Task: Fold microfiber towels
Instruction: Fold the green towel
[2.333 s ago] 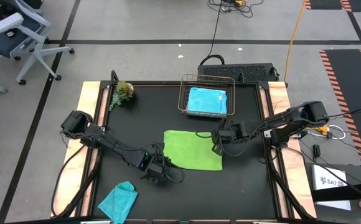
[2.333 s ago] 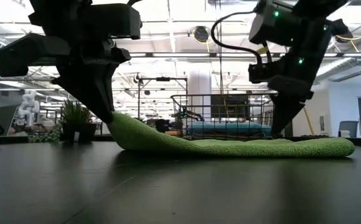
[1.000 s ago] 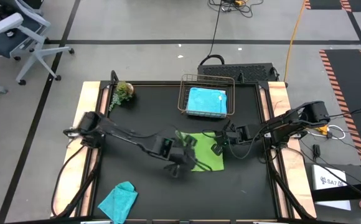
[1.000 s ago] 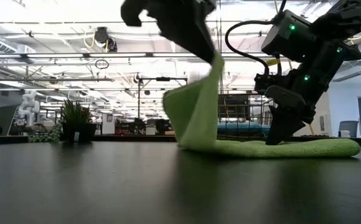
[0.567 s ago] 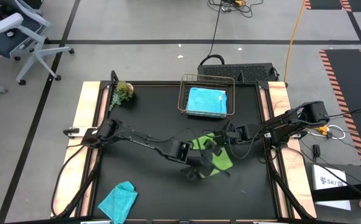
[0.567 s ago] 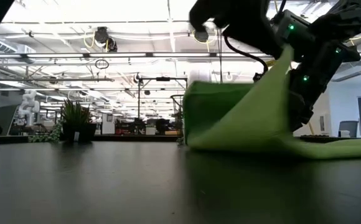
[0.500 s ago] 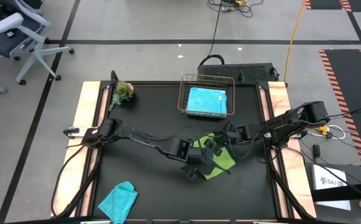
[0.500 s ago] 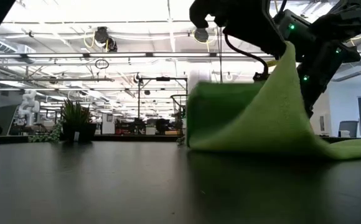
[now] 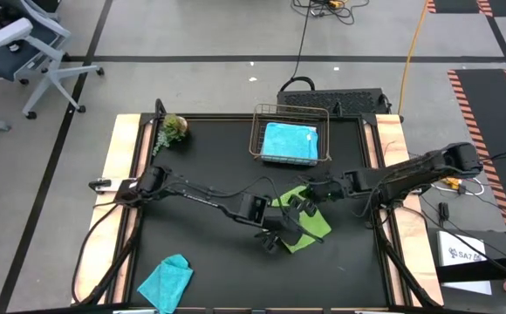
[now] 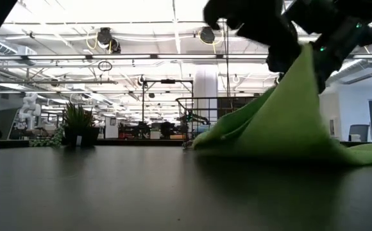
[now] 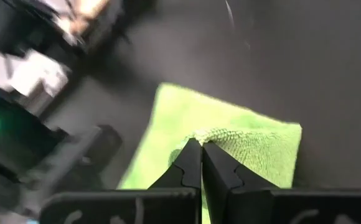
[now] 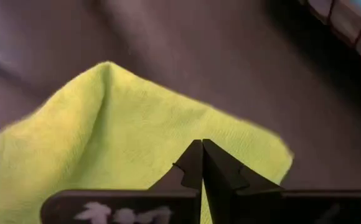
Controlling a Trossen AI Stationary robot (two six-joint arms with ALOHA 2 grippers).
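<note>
Lime green towel (image 9: pixel 309 225) tented in low view, overhead adds teal towel (image 9: pixel 167 281)

I swung the left tool (image 9: pixel 290 228) from the lime green towel's (image 9: pixel 310 225) near-left corner across to the right, folding the flat cloth over; the right tool (image 9: pixel 310 194) lifted its pinched edge slightly.
</note>
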